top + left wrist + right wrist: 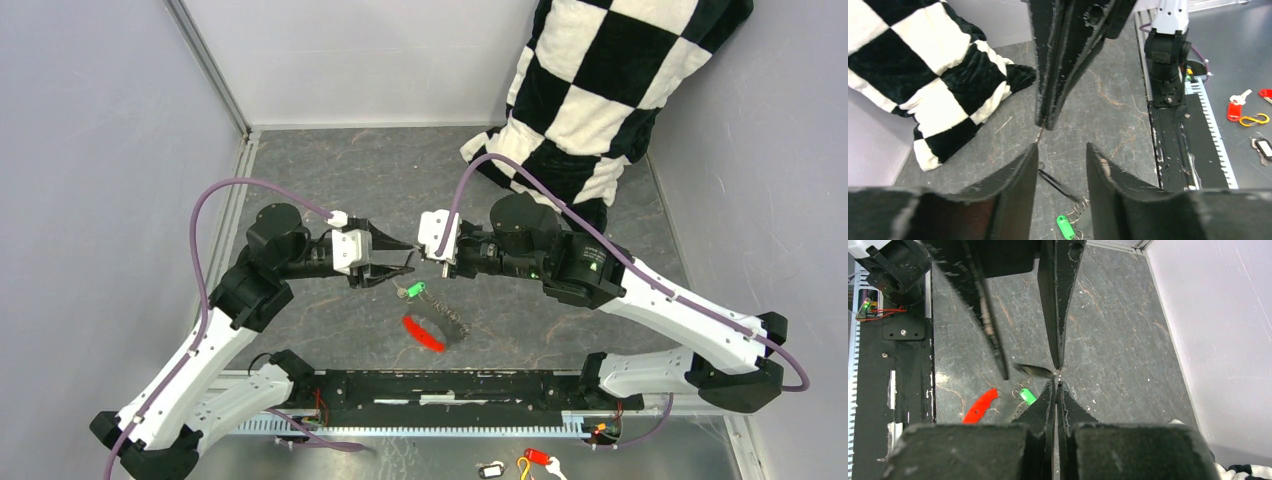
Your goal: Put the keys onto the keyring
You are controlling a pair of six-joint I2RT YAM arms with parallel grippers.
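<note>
keys [411, 290] three, red, green, dark, keyring [452, 322] one

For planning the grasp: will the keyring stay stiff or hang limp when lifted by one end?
Likely limp: the keyring is small linked loops lying in a curve. Probably light, as the loops look thin.

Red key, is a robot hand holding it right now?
No, the red key lies flat on the table, with nothing gripping it.
</note>
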